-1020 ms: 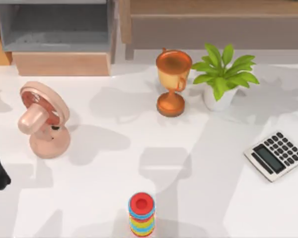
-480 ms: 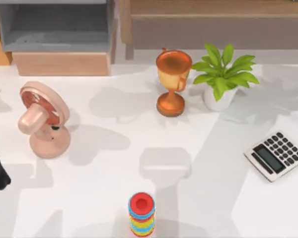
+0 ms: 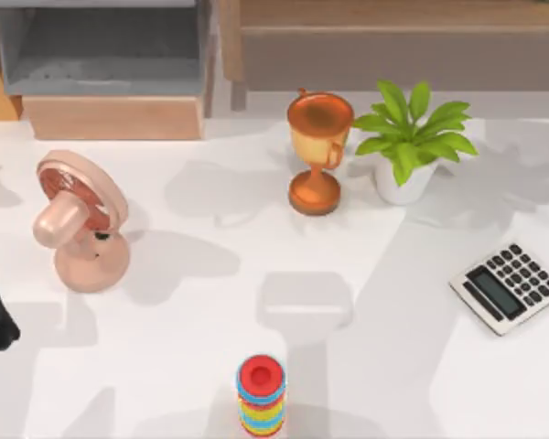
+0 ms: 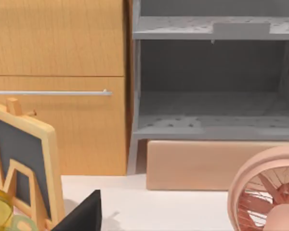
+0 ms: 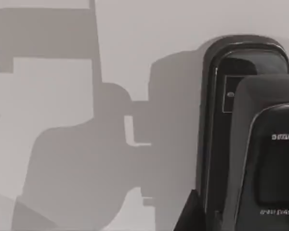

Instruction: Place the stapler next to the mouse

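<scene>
Right gripper sits low over the white table with the black mobile phone lying just beside it, probably for a grasp, though I cannot tell whether it is clenched or released.

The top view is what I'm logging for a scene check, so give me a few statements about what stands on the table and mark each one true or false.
1. The trophy stands just left of the potted plant. True.
2. The calculator lies near the table's left edge. False: it lies near the right edge.
3. The pink fan stands on the left side of the table. True.
4. The stack of coloured rings sits at the back beside the trophy. False: it stands at the front edge, well apart from the trophy.
5. The calculator lies flat with its keys up. True.
</scene>
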You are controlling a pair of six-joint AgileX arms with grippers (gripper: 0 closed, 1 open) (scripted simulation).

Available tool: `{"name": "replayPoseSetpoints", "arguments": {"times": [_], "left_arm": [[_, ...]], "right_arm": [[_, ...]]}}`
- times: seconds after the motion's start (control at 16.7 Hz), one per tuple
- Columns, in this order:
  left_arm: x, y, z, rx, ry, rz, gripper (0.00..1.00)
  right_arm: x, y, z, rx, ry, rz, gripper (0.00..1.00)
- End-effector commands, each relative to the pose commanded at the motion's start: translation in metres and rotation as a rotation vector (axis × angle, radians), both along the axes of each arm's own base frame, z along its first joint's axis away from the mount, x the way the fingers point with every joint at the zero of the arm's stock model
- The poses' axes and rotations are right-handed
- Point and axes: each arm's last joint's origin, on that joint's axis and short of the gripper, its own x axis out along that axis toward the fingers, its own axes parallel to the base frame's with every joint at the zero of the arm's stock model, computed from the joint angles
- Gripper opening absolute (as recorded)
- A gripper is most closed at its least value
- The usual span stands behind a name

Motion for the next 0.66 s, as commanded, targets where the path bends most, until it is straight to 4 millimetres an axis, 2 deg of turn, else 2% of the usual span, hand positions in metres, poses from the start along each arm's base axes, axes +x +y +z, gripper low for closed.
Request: {"name": "replayPoseSetpoints", "arguments": {"times": [0.3, 0.66], "left_arm": [[0.0, 0.0, 0.0, 0.0, 0.0, 0.0, 1.0], [0.0, 0.0, 0.0, 0.0, 0.0, 0.0, 1.0]], "right_arm": [[0.0, 0.0, 0.0, 0.0, 0.0, 0.0, 0.98], [0.0, 0.0, 0.0, 0.0, 0.0, 0.0, 1.0]]}}
